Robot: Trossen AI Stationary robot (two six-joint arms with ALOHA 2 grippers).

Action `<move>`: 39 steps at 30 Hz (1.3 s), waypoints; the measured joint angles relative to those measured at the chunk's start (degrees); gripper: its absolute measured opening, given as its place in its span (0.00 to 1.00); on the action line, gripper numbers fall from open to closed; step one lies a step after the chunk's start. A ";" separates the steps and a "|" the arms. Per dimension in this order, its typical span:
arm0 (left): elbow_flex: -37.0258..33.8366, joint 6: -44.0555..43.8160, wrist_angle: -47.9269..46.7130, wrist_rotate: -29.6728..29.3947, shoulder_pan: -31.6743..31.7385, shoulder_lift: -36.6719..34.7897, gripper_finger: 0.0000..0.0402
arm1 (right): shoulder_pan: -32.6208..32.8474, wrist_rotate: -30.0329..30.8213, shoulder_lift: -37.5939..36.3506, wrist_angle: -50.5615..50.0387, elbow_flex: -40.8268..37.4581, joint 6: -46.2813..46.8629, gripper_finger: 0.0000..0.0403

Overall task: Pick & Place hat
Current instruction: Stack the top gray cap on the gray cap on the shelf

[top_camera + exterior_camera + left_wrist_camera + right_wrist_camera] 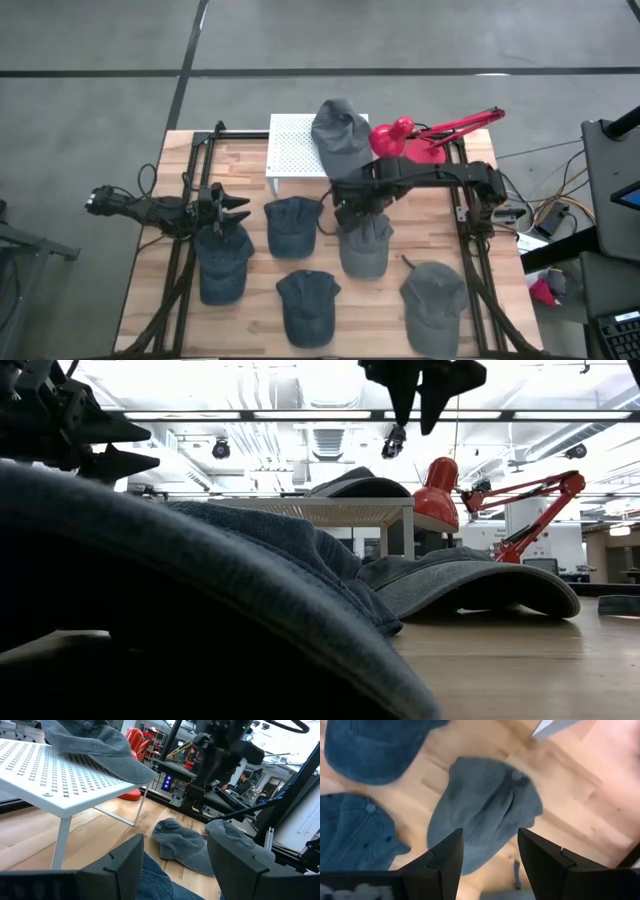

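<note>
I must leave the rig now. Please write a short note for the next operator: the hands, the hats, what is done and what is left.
Left hand: open, empty, over the dark blue hat at the table's left.
Right hand: open, empty, above the grey hat in the middle.
Done: one grey hat lies on the white perforated stand.
Left: five hats on the wooden table, none gripped yet.

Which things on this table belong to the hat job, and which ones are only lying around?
Job:
- grey hat on the white perforated stand
- grey hat below the open right gripper
- other hats on the table, e.g. blue hat
- open left gripper

Lying about:
- red desk lamp
</note>
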 joint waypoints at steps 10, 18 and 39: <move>0.00 0.00 -0.02 0.00 -0.02 0.00 0.55 | 4.90 -1.02 0.00 -0.03 -4.69 11.87 0.45; -0.02 0.00 -0.01 0.00 -0.01 0.00 0.55 | 5.23 -1.11 0.02 1.68 -11.86 13.11 0.45; -0.04 0.00 -0.02 0.02 0.00 0.02 0.55 | 5.45 -2.99 0.04 10.50 -18.78 15.67 0.64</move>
